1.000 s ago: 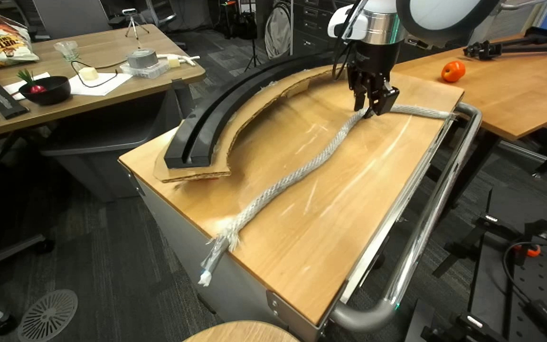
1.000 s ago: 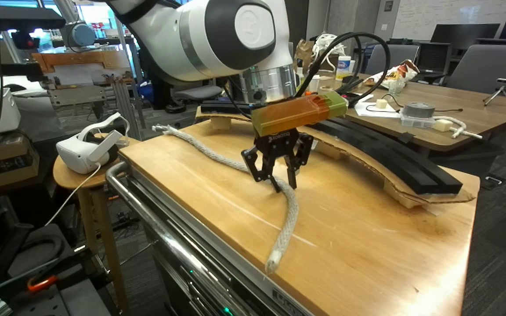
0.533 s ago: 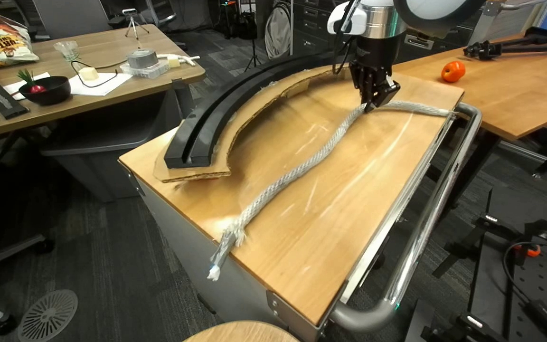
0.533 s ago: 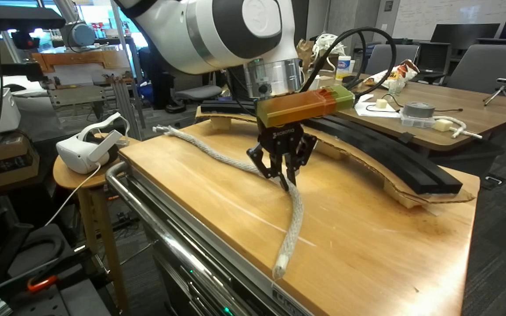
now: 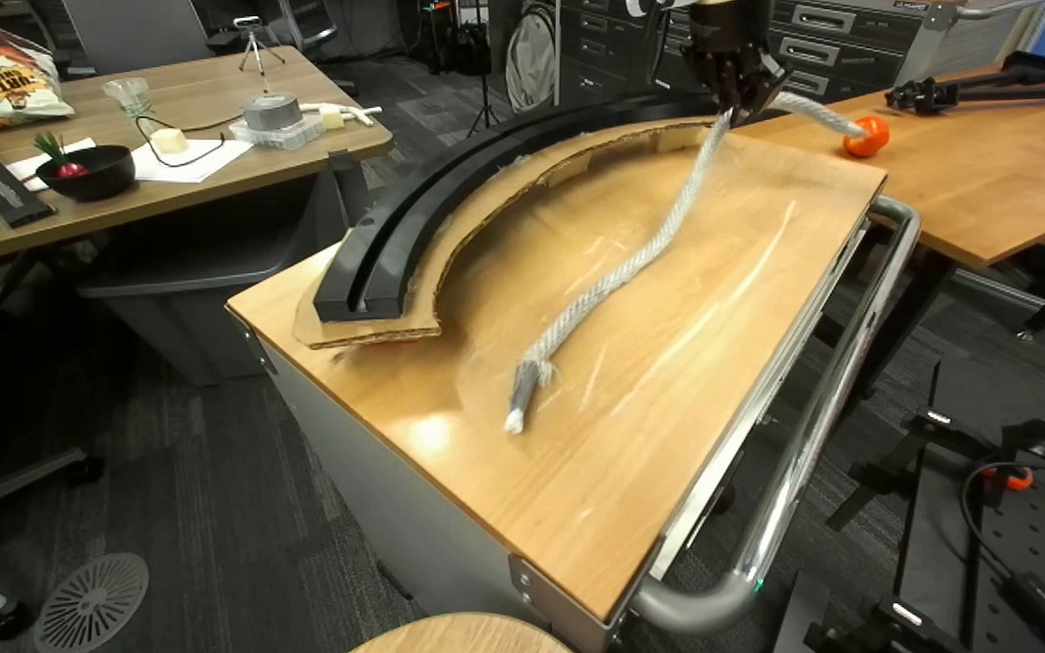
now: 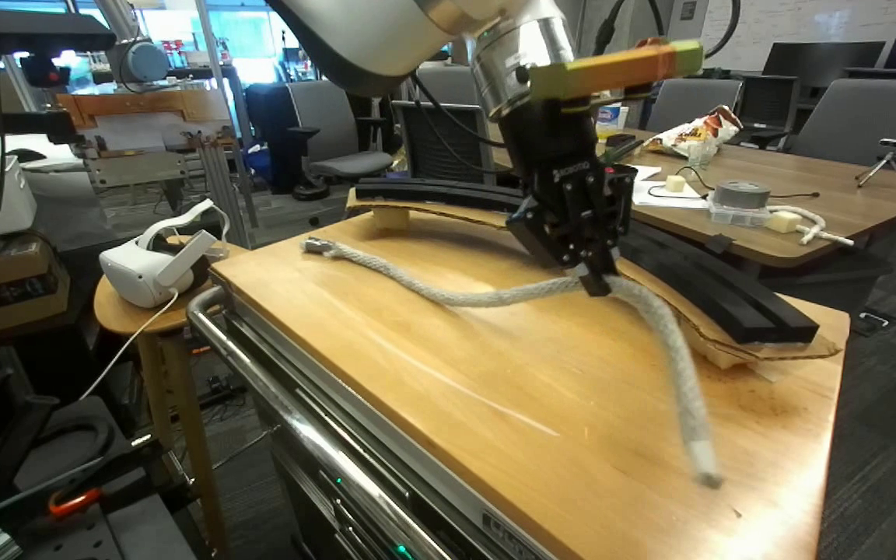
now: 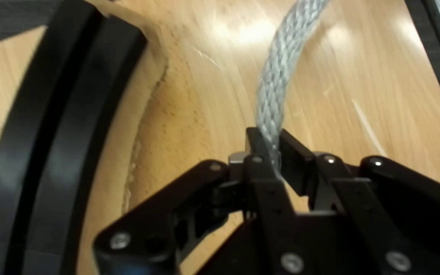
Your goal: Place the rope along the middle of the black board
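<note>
Your black 2-finger gripper (image 7: 272, 148) pinches the long, thick, pale grey-white braided rope (image 6: 487, 298) partway along, holding that stretch above the tan wooden tabletop (image 5: 713, 381). Its grey-taped end (image 5: 525, 385) is on or just over the tabletop, can't tell which; the opposite end (image 6: 701, 455) hangs, blurred. Your wrist view has the rope apart from the curved black grooved board (image 7: 75, 114), on its inner side.

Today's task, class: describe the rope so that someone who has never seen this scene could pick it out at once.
Find the wooden tabletop with a shiny metal rail along one edge. Between that rail and the curved black board runs the rope, gripped partway along by the jaws. Unlike both, it is pale grey-white and visibly braided.
</note>
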`<state>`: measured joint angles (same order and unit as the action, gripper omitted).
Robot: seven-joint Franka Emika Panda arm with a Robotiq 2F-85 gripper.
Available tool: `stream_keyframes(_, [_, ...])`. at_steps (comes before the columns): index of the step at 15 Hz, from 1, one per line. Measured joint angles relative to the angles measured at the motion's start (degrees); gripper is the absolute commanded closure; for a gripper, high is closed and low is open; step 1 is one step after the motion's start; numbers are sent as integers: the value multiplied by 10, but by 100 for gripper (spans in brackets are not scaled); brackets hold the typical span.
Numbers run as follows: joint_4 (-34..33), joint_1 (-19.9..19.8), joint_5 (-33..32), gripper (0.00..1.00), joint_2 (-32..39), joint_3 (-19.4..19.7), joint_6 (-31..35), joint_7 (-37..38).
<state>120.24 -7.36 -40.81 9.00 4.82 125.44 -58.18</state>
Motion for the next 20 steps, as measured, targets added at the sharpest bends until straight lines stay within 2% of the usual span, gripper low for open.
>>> stream_keyframes(4, [-39,0,-124,96,3,6,-16,-2])
stream_keyframes(7, [-67,-5,-144,96,14,9,6,-12])
stream_keyframes(10, [-98,-18,-108,96,32,10,35,-28])
stream_keyframes(14, [-136,-42,-7,96,57,10,45,-76])
stream_keyframes(20, [-162,-49,47,96,85,8,72,-111])
